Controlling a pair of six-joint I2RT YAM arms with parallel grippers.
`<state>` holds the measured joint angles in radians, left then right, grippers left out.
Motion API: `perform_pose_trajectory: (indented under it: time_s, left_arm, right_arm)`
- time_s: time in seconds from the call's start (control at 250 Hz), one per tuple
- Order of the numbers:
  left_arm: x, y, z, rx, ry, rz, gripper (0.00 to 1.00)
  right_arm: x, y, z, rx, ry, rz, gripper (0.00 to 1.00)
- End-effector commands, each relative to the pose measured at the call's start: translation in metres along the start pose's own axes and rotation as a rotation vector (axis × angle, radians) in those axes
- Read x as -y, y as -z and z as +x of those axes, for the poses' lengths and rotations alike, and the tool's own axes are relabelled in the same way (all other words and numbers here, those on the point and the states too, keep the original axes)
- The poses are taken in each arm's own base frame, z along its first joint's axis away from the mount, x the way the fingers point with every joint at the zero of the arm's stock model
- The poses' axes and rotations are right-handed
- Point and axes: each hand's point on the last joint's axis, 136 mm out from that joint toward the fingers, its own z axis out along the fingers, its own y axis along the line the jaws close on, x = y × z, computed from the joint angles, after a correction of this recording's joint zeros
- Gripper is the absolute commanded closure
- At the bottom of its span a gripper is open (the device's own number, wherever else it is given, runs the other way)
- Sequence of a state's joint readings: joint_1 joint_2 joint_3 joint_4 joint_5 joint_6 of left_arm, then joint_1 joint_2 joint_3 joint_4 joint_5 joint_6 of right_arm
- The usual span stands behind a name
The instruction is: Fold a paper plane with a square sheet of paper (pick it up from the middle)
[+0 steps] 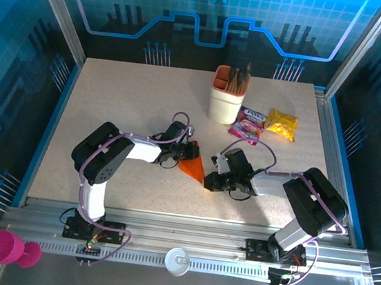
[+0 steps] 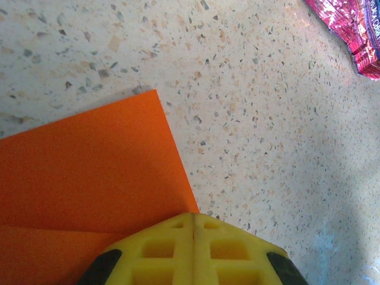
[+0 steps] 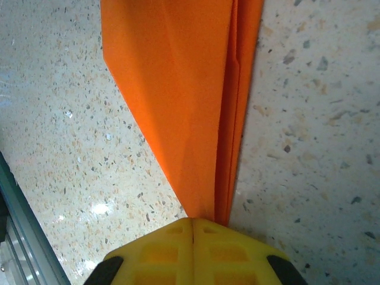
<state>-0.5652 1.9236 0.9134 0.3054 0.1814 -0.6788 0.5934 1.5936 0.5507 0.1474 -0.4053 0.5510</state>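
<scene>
Pressing both claws tight shut, I have them meeting at the orange paper plane in the middle of the speckled desk. My left claw sits at the paper's wide far-left end. In its wrist view the yellow fingertips are closed seam to seam over the paper plane, which lies flat with a crease across it. My right claw is at the near-right end, just as clenched. There the paper plane narrows to a point with layered folds along one side, and that point runs right up to my joined fingertips. I cannot tell whether the tip is pinched between them or only touched. Farther back stand a beige-and-orange pen cup, a pink snack packet and a yellow snack packet, well apart from the paper.
</scene>
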Motion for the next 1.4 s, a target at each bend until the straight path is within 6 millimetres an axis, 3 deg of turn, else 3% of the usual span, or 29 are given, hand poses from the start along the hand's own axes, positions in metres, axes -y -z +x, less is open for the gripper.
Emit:
perform_pose_trajectory:
  time_s: [0.0, 0.148, 0.34, 0.539, 0.639, 0.803, 1.059, 1.226, 1.398]
  left_arm:
    - [-0.069, -0.005, 0.037, -0.087, 0.049, -0.222, 1.00]
    - [-0.073, -0.003, 0.039, -0.082, 0.073, -0.232, 1.00]
    - [-0.076, -0.002, 0.045, -0.080, 0.093, -0.239, 1.00]
    - [-0.075, -0.003, 0.045, -0.078, 0.095, -0.236, 1.00]
    - [-0.074, -0.002, 0.044, -0.076, 0.093, -0.236, 1.00]
    - [-0.071, 0.000, 0.042, -0.072, 0.087, -0.231, 1.00]
    - [-0.059, 0.002, 0.033, -0.061, 0.080, -0.203, 1.00]
    - [-0.021, 0.014, 0.005, -0.013, 0.047, -0.101, 1.00]
    - [0.016, 0.036, -0.014, 0.020, 0.042, -0.014, 0.84]
  right_arm:
    - [0.042, 0.007, 0.081, -0.256, -0.189, 0.157, 1.00]
    - [0.026, 0.024, 0.063, -0.194, -0.192, 0.099, 1.00]
    - [-0.008, 0.043, 0.012, -0.098, -0.120, 0.052, 1.00]
    - [-0.038, 0.031, -0.039, -0.038, -0.090, -0.017, 1.00]
    - [-0.039, 0.017, -0.053, -0.036, -0.086, -0.009, 1.00]
    - [-0.021, -0.005, -0.052, -0.063, -0.114, 0.029, 1.00]
    - [0.014, -0.019, -0.026, -0.103, -0.176, 0.090, 1.00]
    - [0.027, -0.020, -0.014, -0.122, -0.209, 0.105, 1.00]
    - [0.032, -0.021, -0.007, -0.137, -0.224, 0.108, 1.00]
